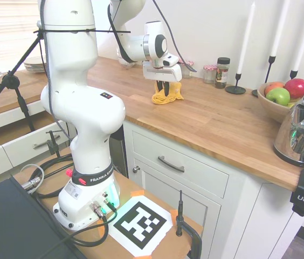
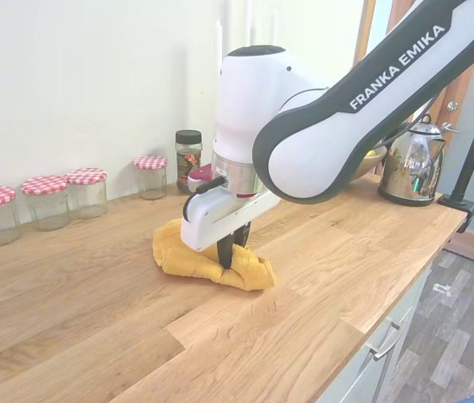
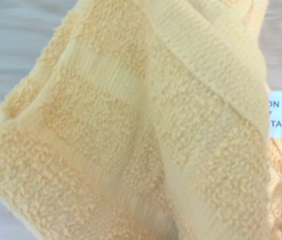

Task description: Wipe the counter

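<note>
Pinching the yellow towel point(image 2: 212, 259) from straight above, the hand point(image 2: 230, 252) pressed it down on the surface point(image 2: 94, 311), jars point(image 2: 44, 200) well behind.

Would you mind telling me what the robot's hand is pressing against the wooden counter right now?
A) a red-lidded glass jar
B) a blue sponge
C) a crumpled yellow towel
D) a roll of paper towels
C: both exterior views show the hand coming down onto a bunched yellow towel that lies on the counter, and the wrist view is filled with the same yellow terry cloth.
</note>
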Controlling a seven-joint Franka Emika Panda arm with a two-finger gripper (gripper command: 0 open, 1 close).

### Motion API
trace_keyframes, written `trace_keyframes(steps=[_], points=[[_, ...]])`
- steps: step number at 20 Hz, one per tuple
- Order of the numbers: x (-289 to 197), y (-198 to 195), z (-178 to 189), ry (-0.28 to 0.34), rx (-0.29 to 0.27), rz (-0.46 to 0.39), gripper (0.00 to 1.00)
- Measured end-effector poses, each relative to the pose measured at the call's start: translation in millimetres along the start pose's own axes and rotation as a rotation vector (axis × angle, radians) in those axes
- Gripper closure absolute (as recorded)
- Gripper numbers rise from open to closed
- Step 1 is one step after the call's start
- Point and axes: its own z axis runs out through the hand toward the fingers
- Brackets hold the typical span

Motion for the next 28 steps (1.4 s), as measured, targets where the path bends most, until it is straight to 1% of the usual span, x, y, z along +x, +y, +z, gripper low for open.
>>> trace_keyframes(steps=[5, 9, 14, 18, 21, 28], points=[[53.1, 44.6, 6.4, -0.017, -0.004, 0.039, 1.0], [95.7, 89.5, 11.0, -0.034, 0.0, 0.082, 1.0], [144.6, 157.1, 15.3, -0.054, 0.016, 0.148, 1.0], [172.5, 202.7, 17.5, -0.068, 0.038, 0.208, 1.0], [183.1, 220.7, 18.3, -0.079, 0.053, 0.246, 1.0], [191.0, 232.4, 19.4, -0.102, 0.085, 0.329, 1.0]])
